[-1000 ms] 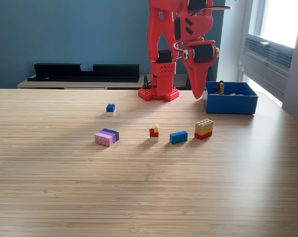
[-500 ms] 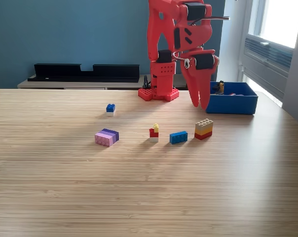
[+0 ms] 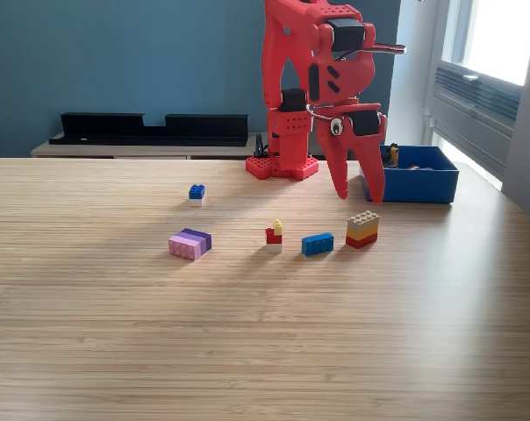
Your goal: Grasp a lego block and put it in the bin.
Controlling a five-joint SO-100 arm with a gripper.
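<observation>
In the exterior view my red gripper [image 3: 359, 198] hangs open, fingers pointing down, just above and behind a tan, yellow and red lego stack [image 3: 362, 229]. Nothing is between its fingers. To the stack's left lie a blue block [image 3: 317, 244], a small red, yellow and white piece [image 3: 274, 236], a pink and purple block [image 3: 189, 243] and a small blue and white block [image 3: 196, 193]. The blue bin [image 3: 411, 183] stands at the view's right, behind the gripper, with a few small pieces inside.
My arm's red base [image 3: 282, 165] is fixed at the table's far edge. A black shelf unit [image 3: 151, 128] runs along the blue wall behind. A window with a radiator is at the view's right.
The gripper has opened and swung down and forward from beside the bin toward the tan, yellow and red stack. The blocks have not moved.
</observation>
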